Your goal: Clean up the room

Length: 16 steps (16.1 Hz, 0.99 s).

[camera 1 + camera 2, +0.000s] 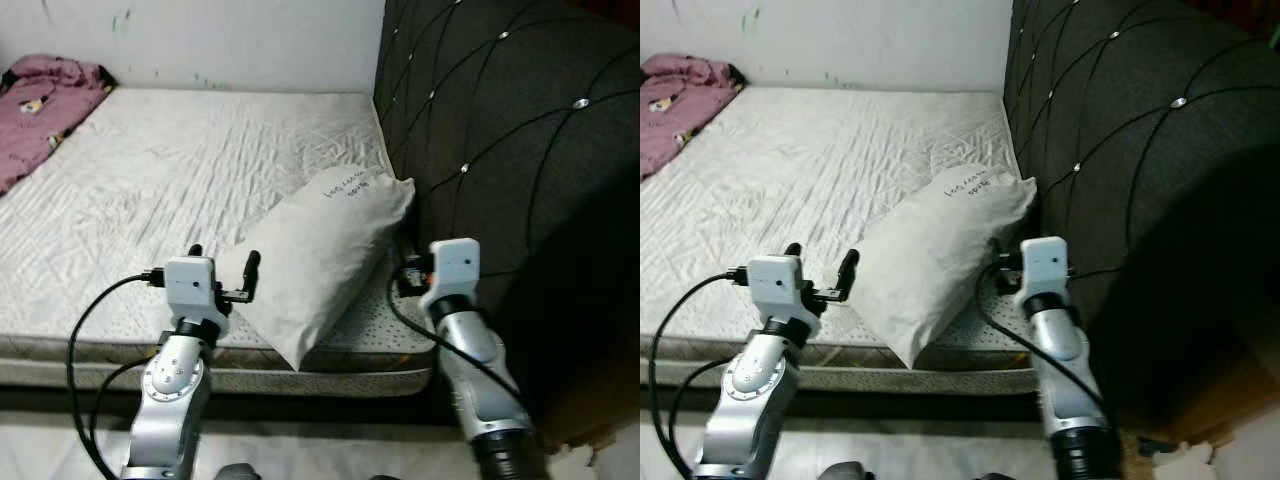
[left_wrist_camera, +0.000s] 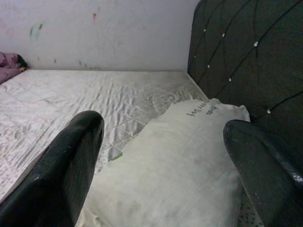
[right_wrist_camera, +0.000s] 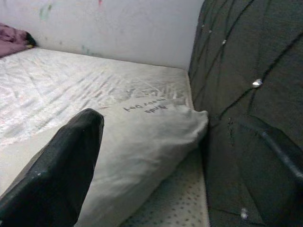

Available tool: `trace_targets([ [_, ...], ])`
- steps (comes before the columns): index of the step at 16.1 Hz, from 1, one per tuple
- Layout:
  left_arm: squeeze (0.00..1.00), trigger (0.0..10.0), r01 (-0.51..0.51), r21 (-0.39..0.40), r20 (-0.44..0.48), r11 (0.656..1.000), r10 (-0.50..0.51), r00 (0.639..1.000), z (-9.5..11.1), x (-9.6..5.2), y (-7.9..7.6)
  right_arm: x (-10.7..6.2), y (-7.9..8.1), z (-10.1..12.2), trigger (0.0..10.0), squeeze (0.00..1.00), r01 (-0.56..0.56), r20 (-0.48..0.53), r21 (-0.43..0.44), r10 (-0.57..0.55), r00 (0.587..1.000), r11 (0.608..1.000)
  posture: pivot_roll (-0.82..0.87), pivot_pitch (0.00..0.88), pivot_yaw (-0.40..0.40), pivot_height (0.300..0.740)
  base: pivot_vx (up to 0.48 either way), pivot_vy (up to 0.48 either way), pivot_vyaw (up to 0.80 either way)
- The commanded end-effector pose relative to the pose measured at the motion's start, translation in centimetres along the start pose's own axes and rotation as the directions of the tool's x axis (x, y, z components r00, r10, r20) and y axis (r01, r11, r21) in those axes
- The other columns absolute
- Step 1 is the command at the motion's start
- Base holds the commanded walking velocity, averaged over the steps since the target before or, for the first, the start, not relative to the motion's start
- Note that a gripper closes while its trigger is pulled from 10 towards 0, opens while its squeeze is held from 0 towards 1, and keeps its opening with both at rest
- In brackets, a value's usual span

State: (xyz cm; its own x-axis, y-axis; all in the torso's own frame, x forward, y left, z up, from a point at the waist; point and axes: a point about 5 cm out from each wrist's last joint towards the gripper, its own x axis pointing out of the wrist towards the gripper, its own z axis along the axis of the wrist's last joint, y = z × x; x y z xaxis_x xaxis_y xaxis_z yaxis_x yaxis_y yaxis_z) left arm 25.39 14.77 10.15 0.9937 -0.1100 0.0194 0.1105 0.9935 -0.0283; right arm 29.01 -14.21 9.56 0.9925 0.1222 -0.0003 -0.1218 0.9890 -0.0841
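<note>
Surface: a bare mattress (image 1: 170, 190) with a white quilted cover, creased across its middle, running from the near edge to the far wall. A dotted side panel shows along the near right edge.
Room: a pale wall (image 1: 230, 40) at the far side, marked with small green and red smudges. A dark tufted headboard (image 1: 500, 130), studded with shiny buttons, stands along the right side of the mattress.
Pillow: a white pillow (image 1: 320, 255) lies at the near right of the mattress, slanted, its far end touching the headboard and its near corner reaching the mattress edge. Handwriting is on its far end; the words cannot be read.
Other items: a crumpled pink blanket (image 1: 40, 100) lies at the far left corner of the mattress, well apart from the pillow.
Left gripper: the left gripper (image 1: 222, 262) is raised over the near edge of the mattress, just left of the pillow. Its fingers (image 2: 71, 161) are spread wide and hold nothing; the pillow lies ahead between them in the left wrist view.
Right gripper: the right gripper (image 3: 180, 165) sits at the pillow's right side, in the gap beside the headboard. Its fingers (image 3: 66, 165) are spread wide, one on the pillow side, the other against the headboard, gripping nothing.
Obstructions: the headboard stands close against the right arm and pillow.
</note>
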Motion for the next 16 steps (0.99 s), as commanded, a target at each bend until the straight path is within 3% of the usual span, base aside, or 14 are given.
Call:
trace_targets([
  [1,0.00,10.0,-0.009,0.004,0.013,1.000,0.009,1.000,0.37,0.31,0.34,0.31,0.24,0.47,10.0,0.00,-0.015,0.021,-0.020,0.015,1.000,1.000,0.05,0.000,-0.009,0.740,0.000,0.000,0.00],
  [4,0.00,10.0,-0.003,-0.002,0.019,1.000,0.003,1.000,0.42,0.36,0.19,0.32,0.31,0.55,10.0,0.00,-0.019,0.027,-0.009,0.020,0.999,1.000,0.05,0.000,-0.010,0.740,0.000,0.000,0.67],
  [16,0.00,10.0,0.021,-0.016,0.026,1.000,-0.021,0.999,0.40,0.37,-0.13,0.43,0.21,0.51,10.0,0.00,-0.018,0.024,-0.006,0.018,1.000,1.000,0.05,0.000,-0.013,0.740,0.240,0.000,0.00],
])
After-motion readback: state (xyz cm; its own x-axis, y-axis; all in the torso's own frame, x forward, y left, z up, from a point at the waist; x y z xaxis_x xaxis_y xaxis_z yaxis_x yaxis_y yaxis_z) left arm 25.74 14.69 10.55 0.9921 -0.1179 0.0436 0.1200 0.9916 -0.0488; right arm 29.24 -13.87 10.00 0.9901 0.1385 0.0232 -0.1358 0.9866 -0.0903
